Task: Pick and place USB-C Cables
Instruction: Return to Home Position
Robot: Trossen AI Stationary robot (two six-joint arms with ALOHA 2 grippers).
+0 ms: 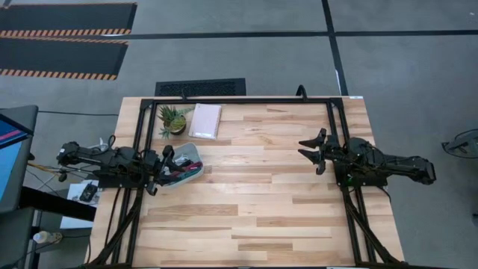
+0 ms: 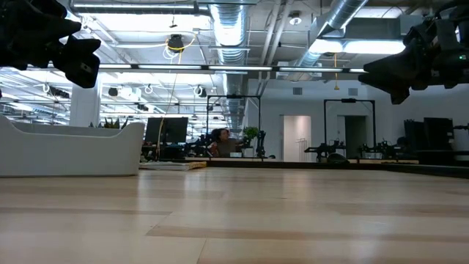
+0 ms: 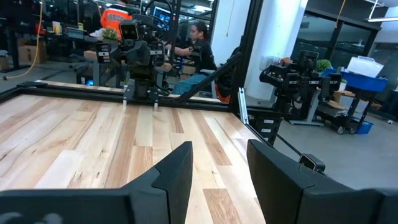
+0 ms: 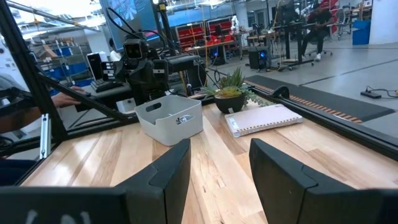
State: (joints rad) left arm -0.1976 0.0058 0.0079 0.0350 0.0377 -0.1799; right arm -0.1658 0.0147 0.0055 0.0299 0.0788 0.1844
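The USB-C cables point(image 1: 182, 174) lie as a small heap inside the pale tray point(image 1: 196, 157) at the table's left side; magenta and teal strands show among them. My left gripper point(image 1: 160, 170) hangs level and open above the tray's left end, touching nothing; its wrist view looks past the fingers point(image 3: 217, 163) across bare table. My right gripper point(image 1: 311, 152) stands open and level over the table's right half, well above the wood, pointing toward the tray point(image 4: 171, 118). In the low view both grippers hang high, the left one point(image 2: 69, 48) and the right one point(image 2: 396, 73).
A white notebook point(image 1: 205, 121) lies flat at the far edge, beside a small potted plant point(image 1: 173, 119). A black frame point(image 1: 239, 101) runs round the table's far and side edges. Bare wood point(image 1: 254, 202) spans the middle and near part. A person sits beyond the table point(image 3: 198, 43).
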